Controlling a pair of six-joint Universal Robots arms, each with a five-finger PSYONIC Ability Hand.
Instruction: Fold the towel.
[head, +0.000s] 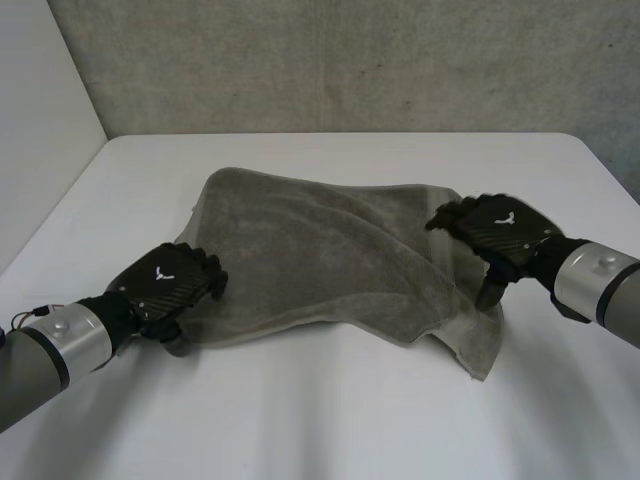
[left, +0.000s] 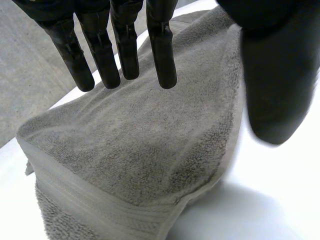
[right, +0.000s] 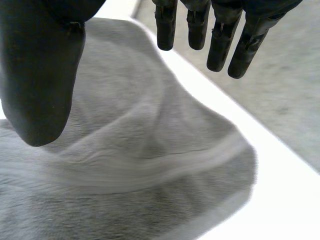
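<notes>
One white table (head: 330, 430), wide, running out past both hands. One towel (head: 320, 255), grey-brown terry, lies rumpled on it between the left hand (head: 168, 283) and the right hand (head: 497, 230), reaching from one to the other. A raised fold runs across it toward the right hand. One corner trails onto the table just beside that hand, on its near side.

Two arms, grey with light-blue caps, one coming in to each end of the towel.

Left hand sits palm down at the near corner of the towel's end, fingers over the cloth's edge. Seen from its wrist, the fingers (left: 162, 55) are straight and slightly spread, tips pointing at the towel just beneath them. The thumb (left: 277, 80) stands well apart, beside the towel's edge over bare table. Nothing pinched: the hand is released. Cannot tell whether the tips touch the pile. A banded hem runs along the towel's edge below the palm.

Right hand is palm down over the opposite end. Seen from its wrist, fingers (right: 220, 47) are straight, tips near the towel's outer edge. Its thumb (right: 40, 80) is held apart from them, above the cloth. The towel humps up under the palm, with a hem band crossing the hump. No grasp here either: relaxed, released.

Count: table one, towel one, arms two, hands two.
</notes>
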